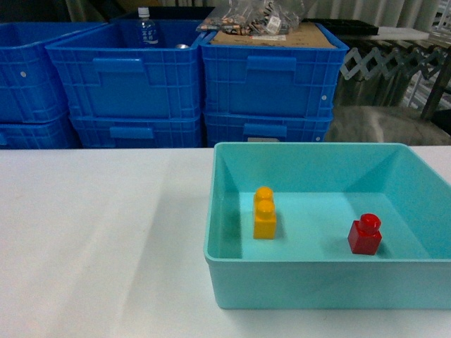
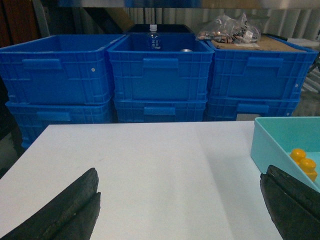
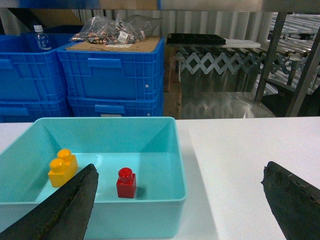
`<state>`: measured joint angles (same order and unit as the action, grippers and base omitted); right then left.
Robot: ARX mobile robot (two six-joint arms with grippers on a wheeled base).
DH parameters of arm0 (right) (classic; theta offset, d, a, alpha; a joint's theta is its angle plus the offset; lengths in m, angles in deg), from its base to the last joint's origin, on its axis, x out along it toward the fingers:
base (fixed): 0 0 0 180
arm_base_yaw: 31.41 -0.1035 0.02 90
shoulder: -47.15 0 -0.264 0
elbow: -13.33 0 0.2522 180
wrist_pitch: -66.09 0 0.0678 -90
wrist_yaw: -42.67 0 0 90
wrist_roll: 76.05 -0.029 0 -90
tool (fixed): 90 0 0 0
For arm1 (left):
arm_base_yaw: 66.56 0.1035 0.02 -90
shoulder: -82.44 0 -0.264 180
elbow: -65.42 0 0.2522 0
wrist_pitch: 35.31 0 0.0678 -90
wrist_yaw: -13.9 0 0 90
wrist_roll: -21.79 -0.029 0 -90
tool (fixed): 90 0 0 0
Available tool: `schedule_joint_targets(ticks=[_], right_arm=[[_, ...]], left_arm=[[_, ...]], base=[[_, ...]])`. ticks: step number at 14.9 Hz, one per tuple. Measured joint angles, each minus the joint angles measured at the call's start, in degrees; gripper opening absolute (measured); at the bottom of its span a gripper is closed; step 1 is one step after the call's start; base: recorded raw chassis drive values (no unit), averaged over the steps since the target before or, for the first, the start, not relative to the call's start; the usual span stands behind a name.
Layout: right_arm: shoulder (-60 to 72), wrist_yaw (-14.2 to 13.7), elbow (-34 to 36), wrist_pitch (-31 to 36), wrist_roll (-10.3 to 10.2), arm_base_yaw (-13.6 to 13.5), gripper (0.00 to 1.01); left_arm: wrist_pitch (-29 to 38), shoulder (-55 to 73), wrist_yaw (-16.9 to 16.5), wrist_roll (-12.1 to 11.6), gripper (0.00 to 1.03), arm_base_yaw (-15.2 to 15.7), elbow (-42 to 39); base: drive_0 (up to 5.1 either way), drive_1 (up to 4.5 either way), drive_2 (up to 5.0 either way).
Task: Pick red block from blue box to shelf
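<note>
On the white bench (image 1: 99, 239), the blue box (image 1: 282, 158) sits at about 4 o'clock in the head view, its right side cut off by the frame edge. Red block (image 1: 365, 234) stands upright on the box floor, stud up, toward the near-right part — apart from every wall. Yellow brick (image 1: 265, 213) stands to its left at 9 o'clock, well apart, two studs up.

Left tool (image 2: 177, 207): both dark fingers (image 2: 65, 210) show at the bottom corners of its wrist view, spread wide, nothing between them, hovering over bare bench with the box rim at 3 o'clock.

Right tool (image 3: 180, 205): fingers (image 3: 65, 207) also spread wide and empty. In that view the left finger overlaps the box's near-left wall, and the red block is seen just right of it; the right finger is over bare bench.

Behind the bench — stacked dark blue crates (image 1: 127, 77), a water bottle (image 1: 146, 28) in one, a plastic bag of parts (image 1: 246, 17) on cardboard atop another. Steel shelf (image 3: 292, 55) uprights at 2 o'clock in the right wrist view.
</note>
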<state>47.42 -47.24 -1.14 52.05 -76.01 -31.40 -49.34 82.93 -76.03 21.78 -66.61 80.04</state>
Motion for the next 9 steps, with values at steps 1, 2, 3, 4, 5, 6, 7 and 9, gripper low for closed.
schedule_joint_targets(ticks=[1,2,3,4,5,6,7,9], right_arm=[[0.0,0.0,0.0,0.0,0.0,0.0,0.98],[0.0,0.0,0.0,0.0,0.0,0.0,0.98],[0.0,0.0,0.0,0.0,0.0,0.0,0.98],[0.0,0.0,0.0,0.0,0.0,0.0,0.98],[0.0,0.0,0.0,0.0,0.0,0.0,0.98],[0.0,0.0,0.0,0.0,0.0,0.0,0.98],[0.0,0.0,0.0,0.0,0.0,0.0,0.98],[0.0,0.0,0.0,0.0,0.0,0.0,0.98]], left_arm=[[0.0,0.0,0.0,0.0,0.98,0.0,0.0],[0.0,0.0,0.0,0.0,0.98,0.0,0.0],[0.0,0.0,0.0,0.0,0.98,0.0,0.0],[0.0,0.0,0.0,0.0,0.98,0.0,0.0],[0.0,0.0,0.0,0.0,0.98,0.0,0.0],[0.0,0.0,0.0,0.0,0.98,0.0,0.0],[0.0,0.0,0.0,0.0,0.98,0.0,0.0],[0.0,0.0,0.0,0.0,0.98,0.0,0.0]], base=[[0.0,0.0,0.0],[0.0,0.0,0.0],[0.0,0.0,0.0],[0.0,0.0,0.0],[0.0,0.0,0.0],[0.0,0.0,0.0],[0.0,0.0,0.0],[0.0,0.0,0.0]])
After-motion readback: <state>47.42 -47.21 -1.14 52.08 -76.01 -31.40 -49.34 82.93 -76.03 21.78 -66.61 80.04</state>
